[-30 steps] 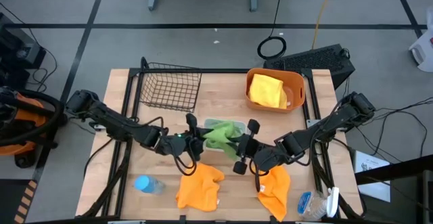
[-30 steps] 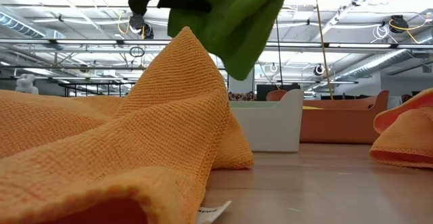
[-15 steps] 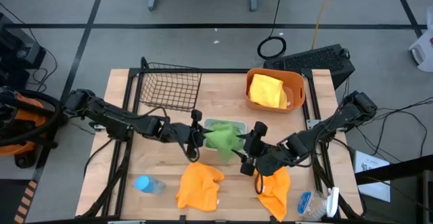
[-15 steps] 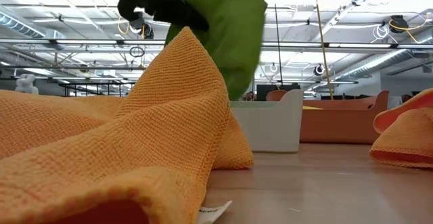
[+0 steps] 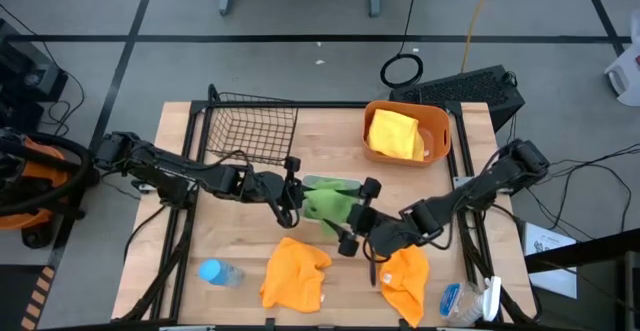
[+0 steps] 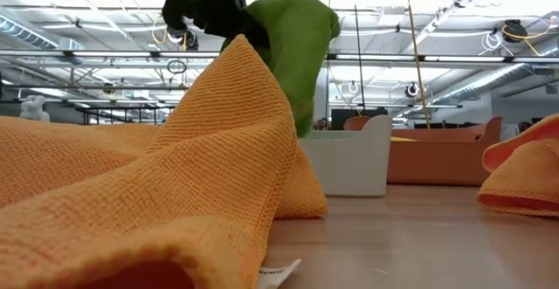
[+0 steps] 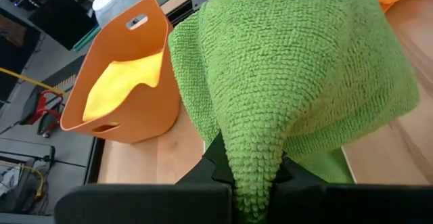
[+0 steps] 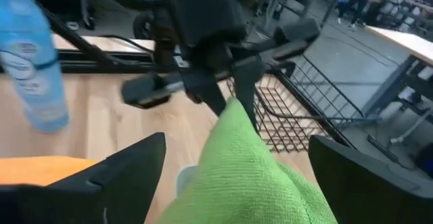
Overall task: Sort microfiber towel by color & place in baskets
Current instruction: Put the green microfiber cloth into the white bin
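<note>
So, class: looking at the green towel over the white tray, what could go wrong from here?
The left pincer alone pinches the green towel; it may drape over the white tray rim.
The open right pincer sits close and could snag the cloth.

Left arm (image 5: 170, 176): on my high view, matte black, slim jointed links with rounded housings at the joints and a thin black cable looping beside the forearm. Right arm (image 5: 470, 196): same black build, bulkier rounded shoulder housing. Left gripper (image 5: 292, 193): black, two flat fingers on a crossbar. Right gripper (image 5: 358, 216): black, with broad, flat, blunt-ended fingers (image 8: 128, 166).
</note>
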